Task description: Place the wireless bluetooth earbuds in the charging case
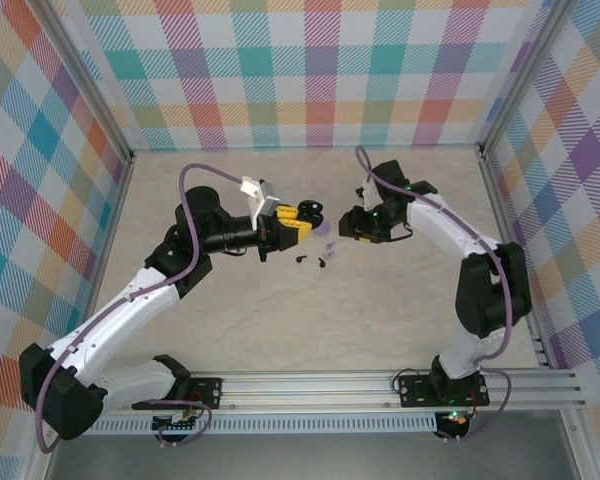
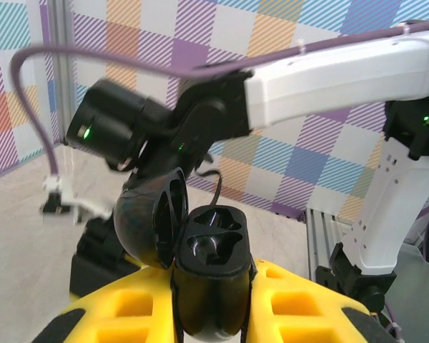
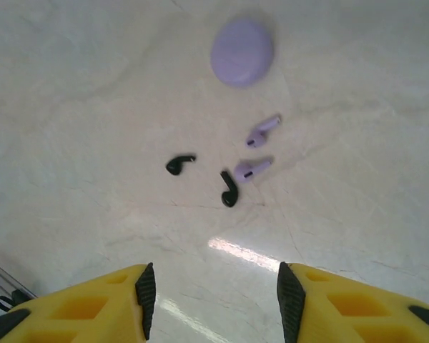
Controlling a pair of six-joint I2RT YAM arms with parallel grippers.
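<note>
My left gripper (image 2: pixel 214 309) is shut on the black charging case (image 2: pixel 216 246), which stands upright between the yellow fingers with its lid (image 2: pixel 149 223) swung open to the left. Both sockets are empty. In the top view the left gripper (image 1: pixel 300 218) holds the case (image 1: pixel 311 210) above the table's middle. My right gripper (image 3: pixel 214 300) is open above the table with nothing between its fingers. Ahead of it lie two black earbuds (image 3: pixel 179 164) (image 3: pixel 229 191) and two lavender earbuds (image 3: pixel 252 169) (image 3: pixel 262 131), all loose on the table. The right gripper (image 1: pixel 354 226) hovers just right of them.
A shut, round lavender case (image 3: pixel 242 51) lies beyond the earbuds, under the left gripper in the top view. Checkered walls enclose the beige table (image 1: pixel 380 320) on three sides. The right arm (image 2: pixel 357 78) crosses the left wrist view's background.
</note>
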